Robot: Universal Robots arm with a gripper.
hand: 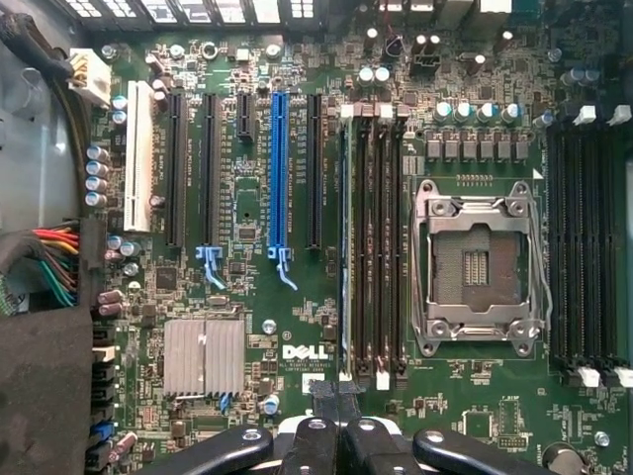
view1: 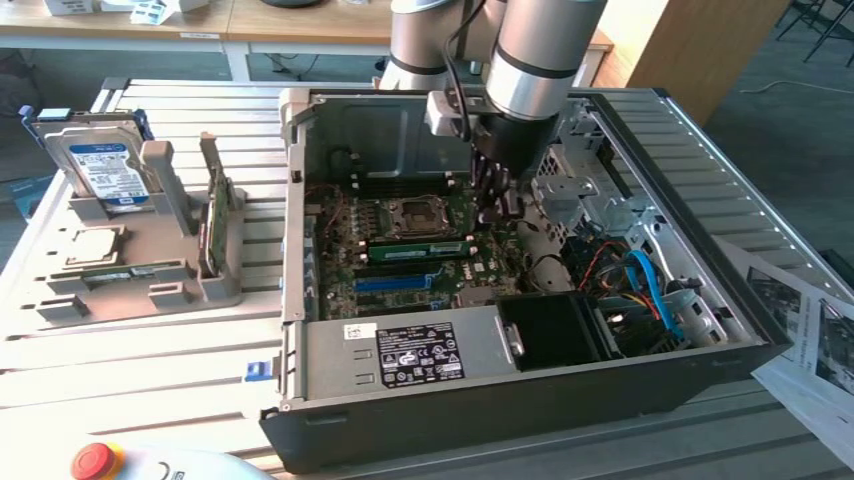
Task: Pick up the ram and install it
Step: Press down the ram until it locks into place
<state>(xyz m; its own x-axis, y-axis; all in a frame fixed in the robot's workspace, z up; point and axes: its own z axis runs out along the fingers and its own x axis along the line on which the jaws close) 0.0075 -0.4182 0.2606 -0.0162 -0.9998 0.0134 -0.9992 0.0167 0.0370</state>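
The ram (view1: 416,248) is a narrow green stick standing on edge in a motherboard slot, just beside the CPU socket (view1: 407,213) inside the open computer case (view1: 534,400). In the wrist view the ram (hand: 345,247) shows edge-on as a thin pale strip in the slot nearest the blue slot (hand: 278,173). My gripper (view1: 489,208) hangs inside the case, above the motherboard and near one end of the ram. Its fingers are shut together with nothing between them, and the gripper (hand: 337,398) hovers over the slot's end clip.
A grey fixture (view1: 134,290) at the exterior view's left holds a hard drive (view1: 107,165) and a taller green card (view1: 214,215). The power supply (view1: 414,355), a black fan shroud (view1: 561,325) and loose cables (view1: 641,280) crowd the case's near side. A red stop button (view1: 94,460) sits in front.
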